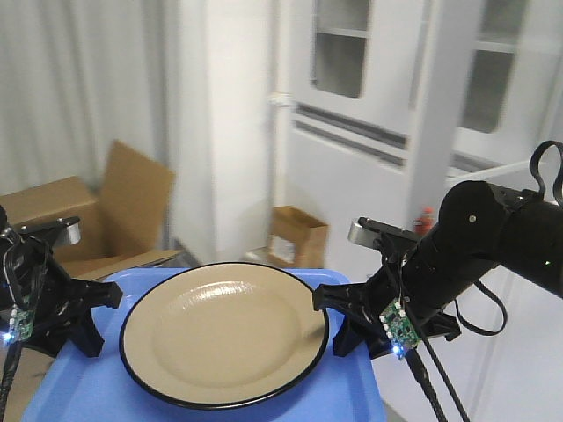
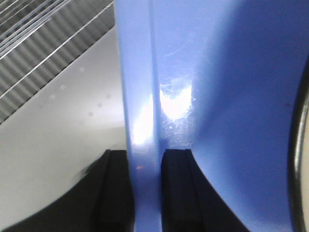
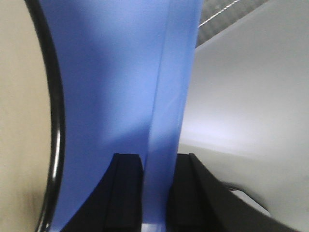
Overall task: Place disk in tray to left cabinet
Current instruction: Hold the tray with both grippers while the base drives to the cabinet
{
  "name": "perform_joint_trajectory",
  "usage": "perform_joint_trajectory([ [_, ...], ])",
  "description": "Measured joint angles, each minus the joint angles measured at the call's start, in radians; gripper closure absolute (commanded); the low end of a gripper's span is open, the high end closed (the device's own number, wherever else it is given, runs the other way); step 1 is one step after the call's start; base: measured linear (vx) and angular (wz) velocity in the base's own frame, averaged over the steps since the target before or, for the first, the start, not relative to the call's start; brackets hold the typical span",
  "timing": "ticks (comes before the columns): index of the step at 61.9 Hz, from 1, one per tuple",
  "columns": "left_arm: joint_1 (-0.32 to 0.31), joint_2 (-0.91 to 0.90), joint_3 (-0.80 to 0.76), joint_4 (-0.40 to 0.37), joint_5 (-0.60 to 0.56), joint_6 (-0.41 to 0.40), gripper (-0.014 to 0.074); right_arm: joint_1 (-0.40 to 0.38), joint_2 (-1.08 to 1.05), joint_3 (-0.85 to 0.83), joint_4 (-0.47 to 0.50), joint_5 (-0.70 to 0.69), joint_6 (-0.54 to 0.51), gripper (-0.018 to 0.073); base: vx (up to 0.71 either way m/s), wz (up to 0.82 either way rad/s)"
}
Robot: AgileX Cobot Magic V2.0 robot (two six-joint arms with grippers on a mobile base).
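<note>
Left tool (image 1: pixel 104 297): closed on the left rim of the tray (image 1: pixel 70 391). In the left wrist view my two black fingers (image 2: pixel 174 193) sit one on each side of the raised blue edge, pressed against it.

Right tool (image 1: pixel 332 301): the same grip on the tray's right rim. The right wrist view shows its fingers (image 3: pixel 128 193) clamping the edge from both sides.

The tray hangs between my two tools at lower middle of the front view, roughly level.

The disk (image 1: pixel 224 334) lies flat in the middle of the tray. It is tan with a thin black rim and takes up most of the tray's width. In both wrist views a strip of bare blue separates its rim from my fingers.

The cabinet (image 1: pixel 369 114), white with glass-paned doors, fills the upper right of the front view, behind the tray and well apart from it.

An open cardboard box (image 1: pixel 106 211) stands at middle left. A smaller box (image 1: pixel 297 236) sits at centre, near the cabinet's base.
</note>
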Motion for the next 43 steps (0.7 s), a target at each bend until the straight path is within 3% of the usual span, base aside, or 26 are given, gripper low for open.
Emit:
perform_joint_trajectory([
  [43, 0.0, 0.0, 0.0, -0.001, 0.0, 0.0, 0.0596, 0.0, 0.0, 0.0, -0.001, 0.001, 0.0, 0.0561, 0.16, -0.66],
])
